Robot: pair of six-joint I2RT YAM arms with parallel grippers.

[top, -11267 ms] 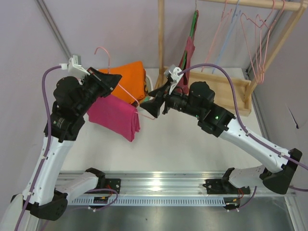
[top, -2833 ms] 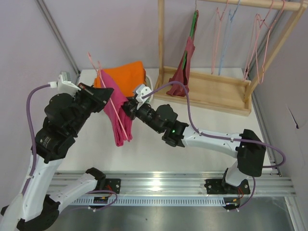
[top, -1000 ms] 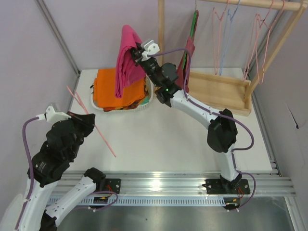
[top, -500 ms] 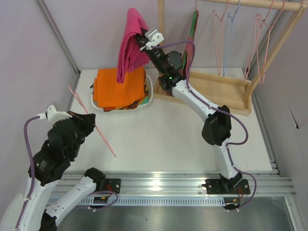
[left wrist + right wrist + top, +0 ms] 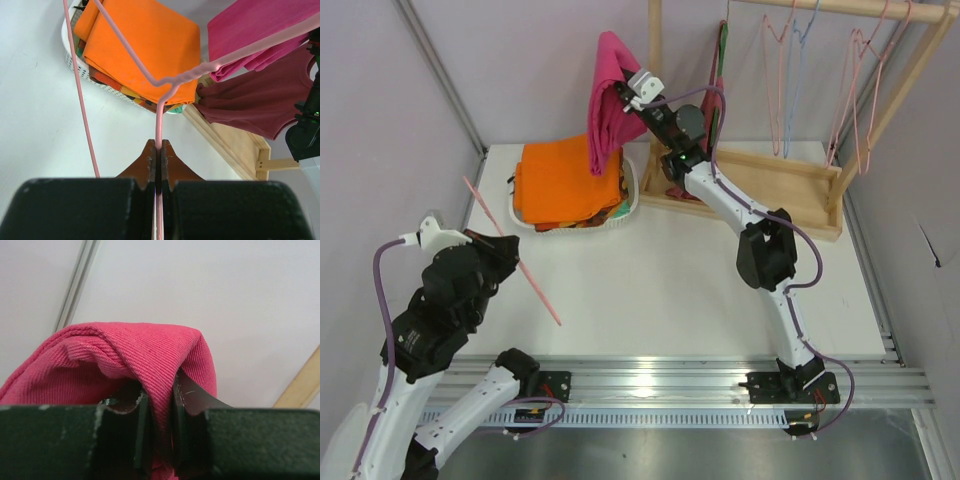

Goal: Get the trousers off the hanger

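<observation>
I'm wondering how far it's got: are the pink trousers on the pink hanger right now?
No, the trousers dangle from the right pincer, while the bare hanger is apart in the left pincer.

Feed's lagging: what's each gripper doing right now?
Left gripper: shut on the hanger.
Right gripper: shut on the trousers.

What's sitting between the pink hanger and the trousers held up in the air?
In the top view, the white basket of orange cloth sits between hanger and trousers.
</observation>
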